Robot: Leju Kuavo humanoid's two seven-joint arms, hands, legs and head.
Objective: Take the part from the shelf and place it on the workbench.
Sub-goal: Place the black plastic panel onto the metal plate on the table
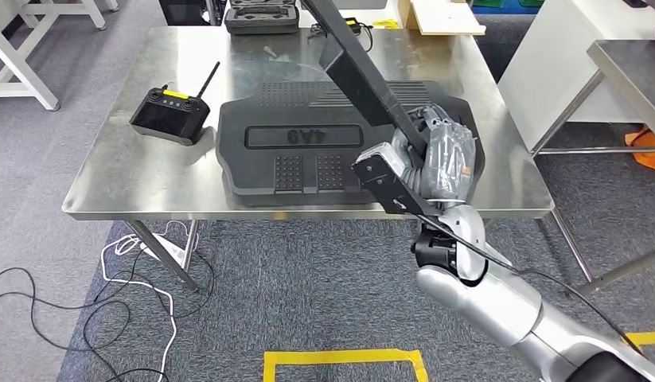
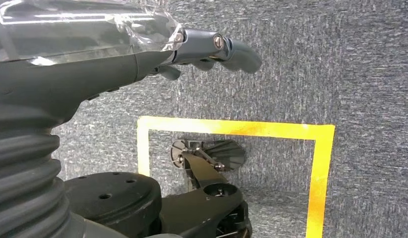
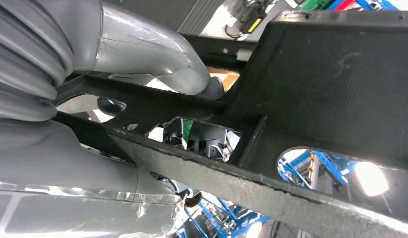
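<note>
In the head view my right hand (image 1: 439, 155) grips a long black flat part (image 1: 364, 79) near its lower end. The part slants up and away over the steel workbench (image 1: 149, 183), above a large black moulded panel (image 1: 300, 143) lying there. The right wrist view has the grey thumb (image 3: 157, 54) pressed on the part (image 3: 330, 74), and darker fingers (image 3: 202, 141) visible through a cutout in it. My left hand (image 2: 202, 47) hangs over grey carpet with its fingers stretched out and nothing in them.
A black remote controller (image 1: 171, 115) sits on the workbench's left side. A dark case (image 1: 262, 14) and a wooden board (image 1: 443, 16) lie at the far edge. Cables (image 1: 133, 255) trail on the floor, near a yellow tape mark (image 1: 344, 362). Another table (image 1: 626, 64) stands at right.
</note>
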